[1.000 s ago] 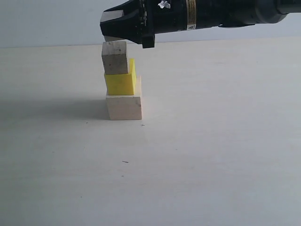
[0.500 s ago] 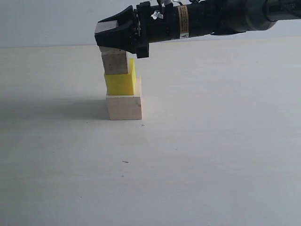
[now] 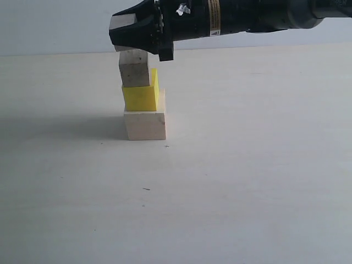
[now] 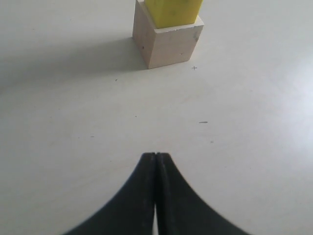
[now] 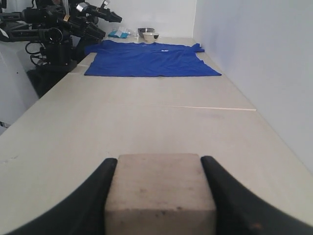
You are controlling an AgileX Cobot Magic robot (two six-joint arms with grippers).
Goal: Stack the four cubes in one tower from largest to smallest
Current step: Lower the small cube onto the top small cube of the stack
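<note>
The large wood cube (image 3: 144, 125) sat on the counter (image 3: 247, 181) as base of the tower (image 3: 141, 92). The yellow cube (image 3: 138, 99) rested directly on it, shifted a bit toward its left edge in the ext. view, w/ one small grey cube (image 3: 134, 69) a level higher, also off to that side. The right hand (image 3: 116, 32) was high above the large wood cube, at the tower's top, arm reaching in from the right. Its fingers (image 5: 93, 196) pressed both sides of the second small cube (image 5: 160, 191), gripping it at a medium spread. That cube's underside was right at the small grey cube's top face; couldn't tell if touching or just apart. The left hand (image 4: 155, 159) was over bare counter well away from the large wood cube, pointed toward it, jaws pressed together w/ nothing btwn them. Its wrist cam showed only the large wood cube and the yellow cube's lower part. Well off from the large wood cube, a blue shirt (image 5: 151, 58) lay flat.
</note>
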